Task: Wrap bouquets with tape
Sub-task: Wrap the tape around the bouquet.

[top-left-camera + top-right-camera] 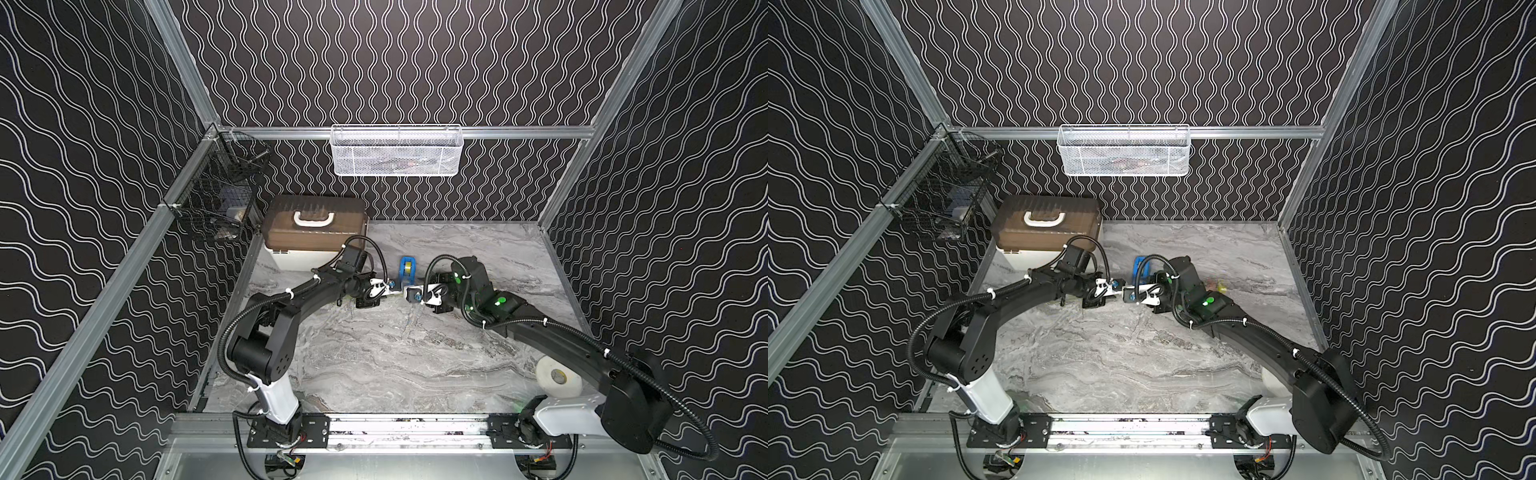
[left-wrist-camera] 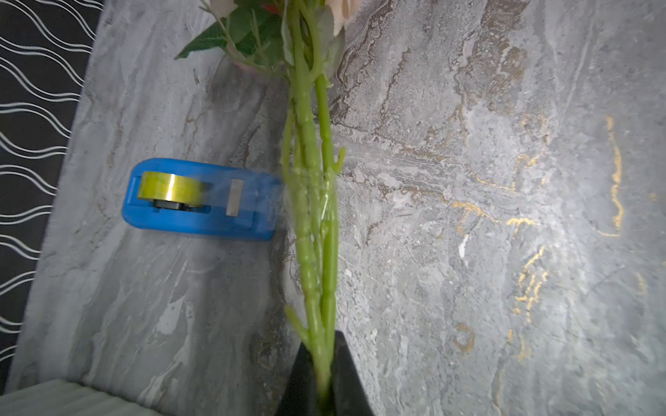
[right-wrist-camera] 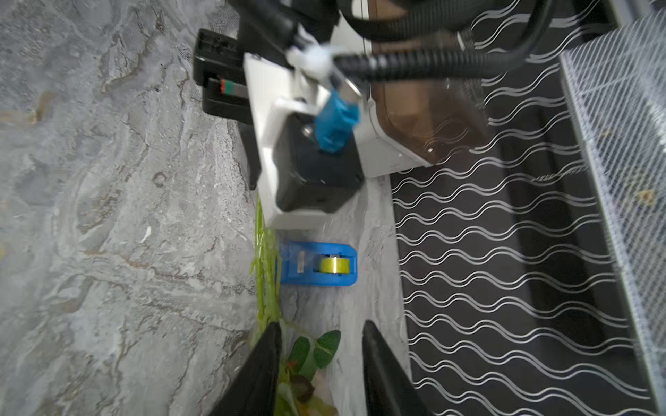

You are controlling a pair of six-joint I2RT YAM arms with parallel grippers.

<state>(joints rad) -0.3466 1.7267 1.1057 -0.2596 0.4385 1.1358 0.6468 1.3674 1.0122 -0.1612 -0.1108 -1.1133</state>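
Observation:
The bouquet (image 2: pixel 313 201) runs as a bunch of green stems between the two arms, with leaves and pale blooms at its far end. My left gripper (image 2: pixel 322 345) is shut on the stem ends. The tape, a yellowish roll in a blue dispenser (image 2: pixel 201 201), stands right beside the stems, and a clear band of tape shows around them there. My right gripper (image 3: pixel 322 327) is open, its fingers in the air well above the bouquet's leaves (image 3: pixel 317 349). In both top views the grippers meet tip to tip just in front of the dispenser (image 1: pixel 407 268) (image 1: pixel 1139 266).
A brown-lidded white box (image 1: pixel 316 226) stands at the back left, close behind my left arm. A large white roll (image 1: pixel 557 376) lies near my right arm's base. A white mesh basket (image 1: pixel 395 151) and a black wire basket (image 1: pixel 220 199) hang on the walls.

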